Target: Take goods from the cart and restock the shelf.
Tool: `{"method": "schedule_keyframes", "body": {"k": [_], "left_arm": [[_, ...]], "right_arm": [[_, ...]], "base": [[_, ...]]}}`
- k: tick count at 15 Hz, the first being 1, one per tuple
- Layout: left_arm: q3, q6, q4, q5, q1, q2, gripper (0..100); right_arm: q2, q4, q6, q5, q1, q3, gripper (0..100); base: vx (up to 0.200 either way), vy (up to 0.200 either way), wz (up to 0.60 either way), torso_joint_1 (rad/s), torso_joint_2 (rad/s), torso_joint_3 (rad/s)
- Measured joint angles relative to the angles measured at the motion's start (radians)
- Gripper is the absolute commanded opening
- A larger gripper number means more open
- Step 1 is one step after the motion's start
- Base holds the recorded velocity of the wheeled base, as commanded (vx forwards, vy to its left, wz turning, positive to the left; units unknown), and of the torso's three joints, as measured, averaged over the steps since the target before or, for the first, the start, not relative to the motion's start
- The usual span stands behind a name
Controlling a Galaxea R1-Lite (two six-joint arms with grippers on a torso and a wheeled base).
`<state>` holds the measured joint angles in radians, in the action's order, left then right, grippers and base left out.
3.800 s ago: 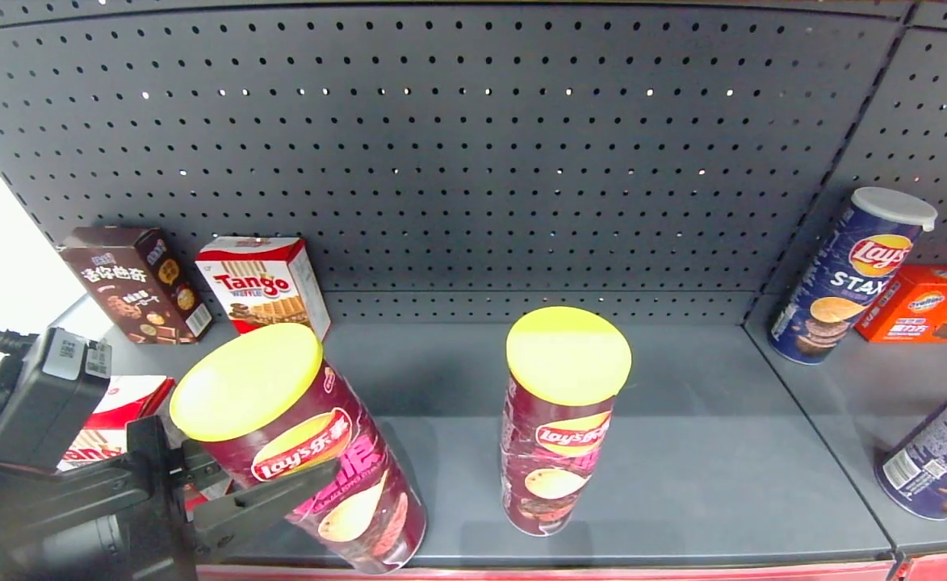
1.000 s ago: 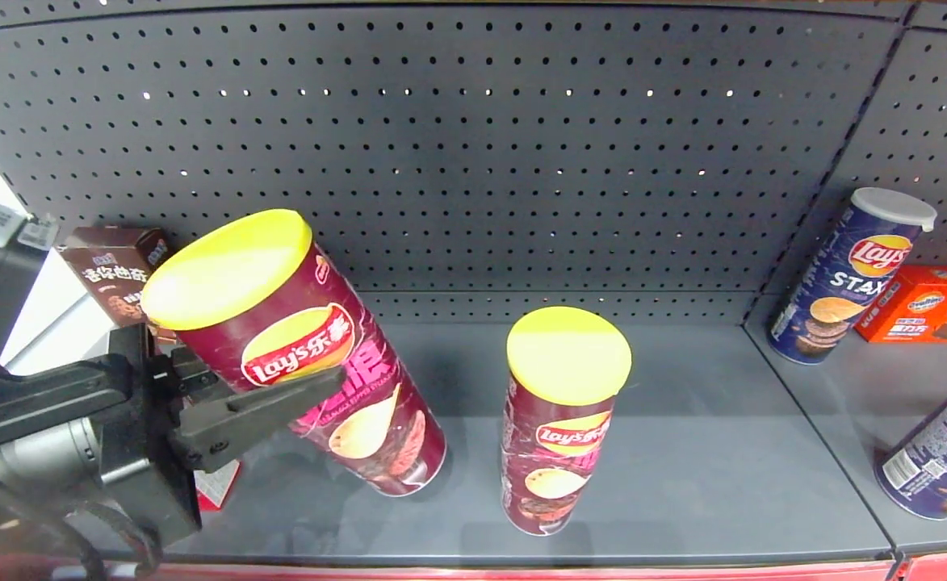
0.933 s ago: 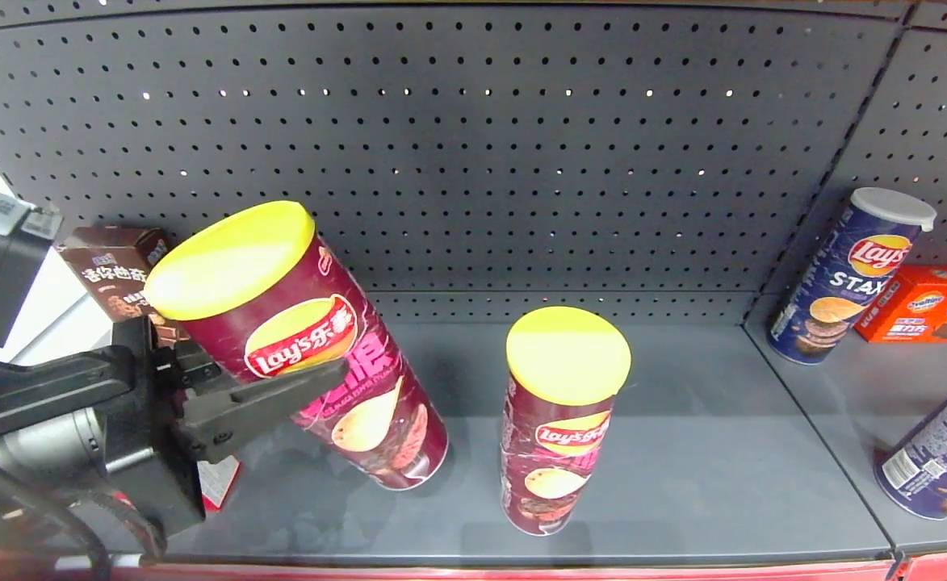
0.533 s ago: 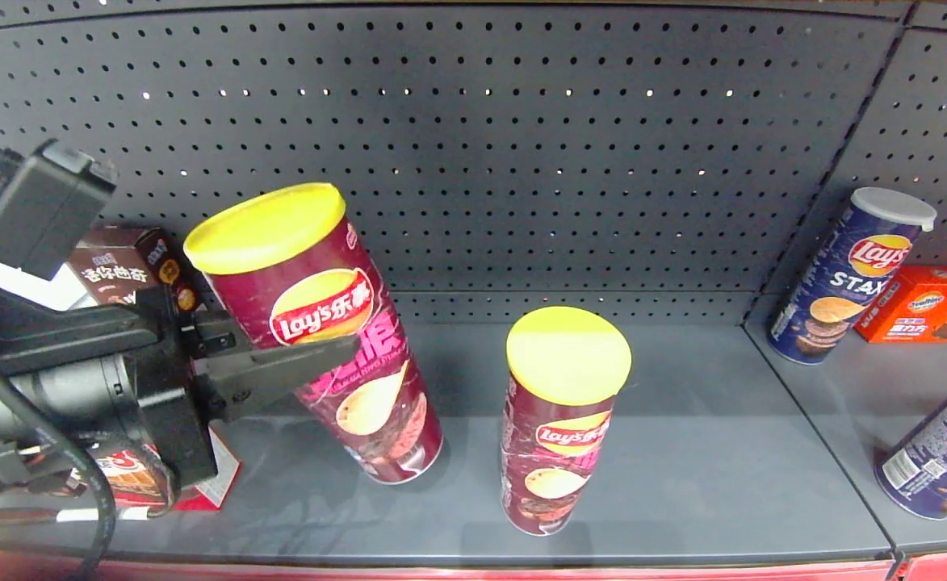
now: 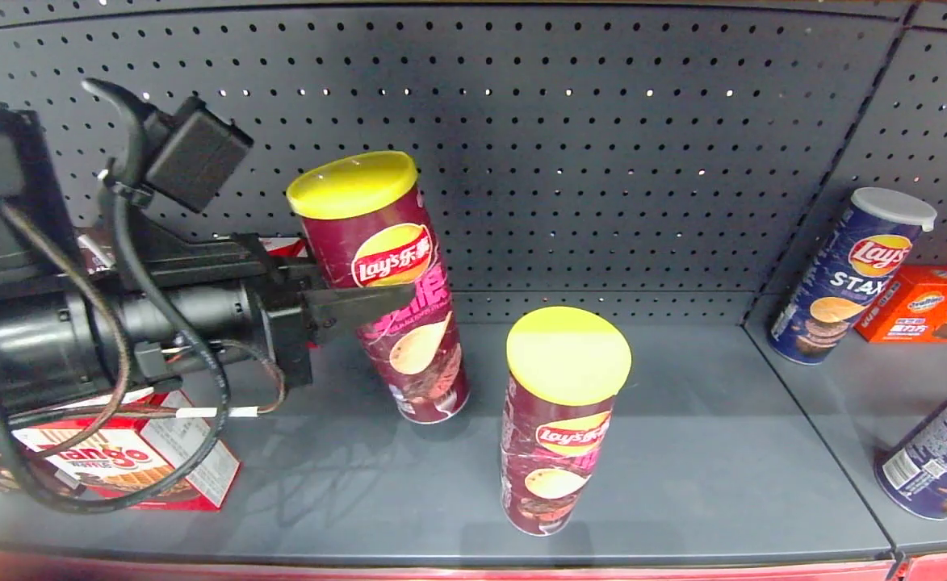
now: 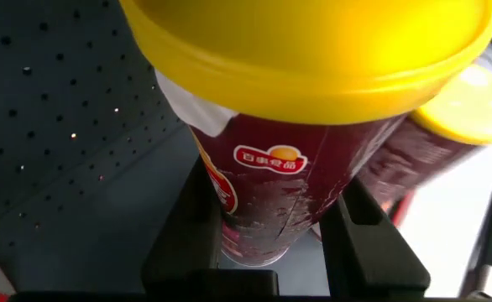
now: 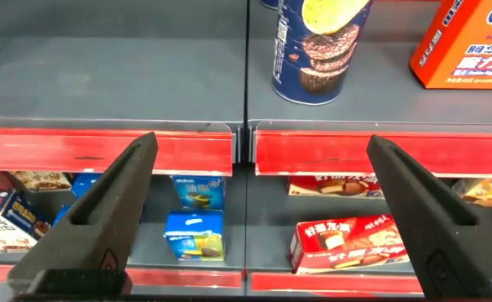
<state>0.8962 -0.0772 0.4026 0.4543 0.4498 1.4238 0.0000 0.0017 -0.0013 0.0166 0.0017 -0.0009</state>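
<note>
Two maroon chip cans with yellow lids are in front of me, one held in my left gripper and one on the grey shelf [image 5: 683,452]. My left gripper [image 6: 275,252] pinches the held can [image 5: 384,282] around its middle, one finger on each side of the body. Its long axis runs close to vertical, lid up and leaning slightly to my left, base down by the shelf deck near the pegboard [image 5: 521,161]; I cannot tell whether it touches. Its label faces me: a round red-and-yellow logo with white script, pink characters and a chip picture below. The second can [image 5: 558,420] stands upright just to the right and nearer me, the same logo forward. My right gripper [image 7: 267,210] hangs spread wide before a red price rail [image 7: 187,151]
</note>
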Motion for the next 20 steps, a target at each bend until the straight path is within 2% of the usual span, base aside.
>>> {"method": "schedule_keyframes", "body": {"k": [3, 6, 8, 9, 14, 20], "left_arm": [[0.095, -0.056, -0.013, 0.0, 0.0, 0.111, 0], [0.209, -0.094, -0.034, -0.001, 0.01, 0.215, 0], [0.266, -0.158, -0.037, -0.001, 0.007, 0.276, 0], [0.289, -0.171, -0.038, -0.001, 0.006, 0.302, 0], [0.403, -0.18, -0.037, 0.001, 0.005, 0.412, 0], [0.428, -0.182, -0.027, 0.004, 0.01, 0.473, 0]], "right_arm": [[0.0, 0.0, 0.0, 0.0, -0.001, 0.0, 100], [0.0, 0.0, 0.0, 0.0, -0.001, 0.0, 100], [0.0, 0.0, 0.0, 0.0, -0.001, 0.0, 100], [0.0, 0.0, 0.0, 0.0, 0.0, 0.0, 100], [0.0, 0.0, 0.0, 0.0, -0.001, 0.0, 100], [0.0, 0.0, 0.0, 0.0, 0.0, 0.001, 100]], "base": [[0.0, 0.0, 0.0, 0.0, 0.0, 0.0], [0.0, 0.0, 0.0, 0.0, 0.0, 0.0], [0.0, 0.0, 0.0, 0.0, 0.0, 0.0], [0.0, 0.0, 0.0, 0.0, 0.0, 0.0], [0.0, 0.0, 0.0, 0.0, 0.0, 0.0], [0.0, 0.0, 0.0, 0.0, 0.0, 0.0]]}}
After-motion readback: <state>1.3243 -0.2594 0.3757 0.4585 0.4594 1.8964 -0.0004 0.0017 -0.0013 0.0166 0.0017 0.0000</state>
